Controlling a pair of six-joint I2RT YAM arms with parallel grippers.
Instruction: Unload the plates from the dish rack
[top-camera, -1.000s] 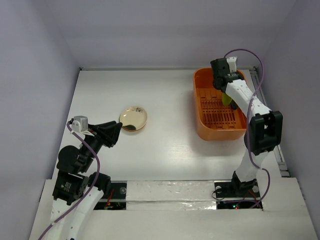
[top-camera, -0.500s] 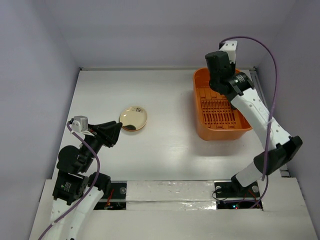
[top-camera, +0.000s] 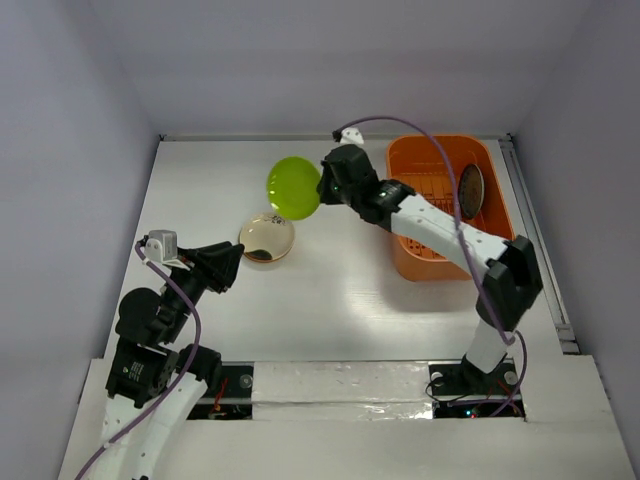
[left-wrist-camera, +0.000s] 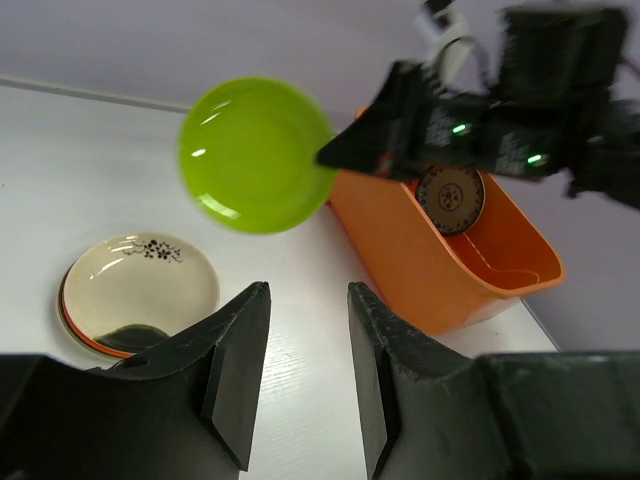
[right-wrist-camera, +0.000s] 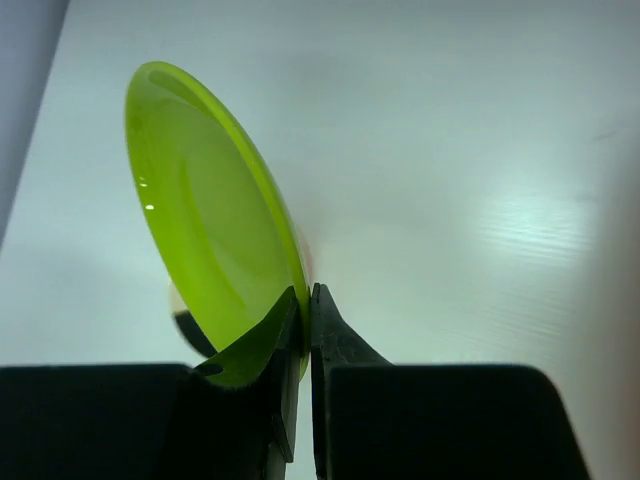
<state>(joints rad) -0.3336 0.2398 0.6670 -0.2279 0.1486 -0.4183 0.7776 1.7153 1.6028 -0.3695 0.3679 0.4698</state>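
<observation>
Pinch on yellow-green plate (right-wrist-camera: 200, 220) rim by right gripper (right-wrist-camera: 306, 302): right wrist, left wrist and top external.

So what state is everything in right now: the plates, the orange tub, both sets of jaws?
Yellow-green plate: held by its rim, in the air, tilted on edge.
Cream plate: flat on the table, stacked on a red-orange plate.
Dish rack: on the table, one plate seen inside.
Patterned dark plate: standing on edge in the rack.
Right jaws: shut on the yellow-green plate.
Left jaws: open, empty.
</observation>
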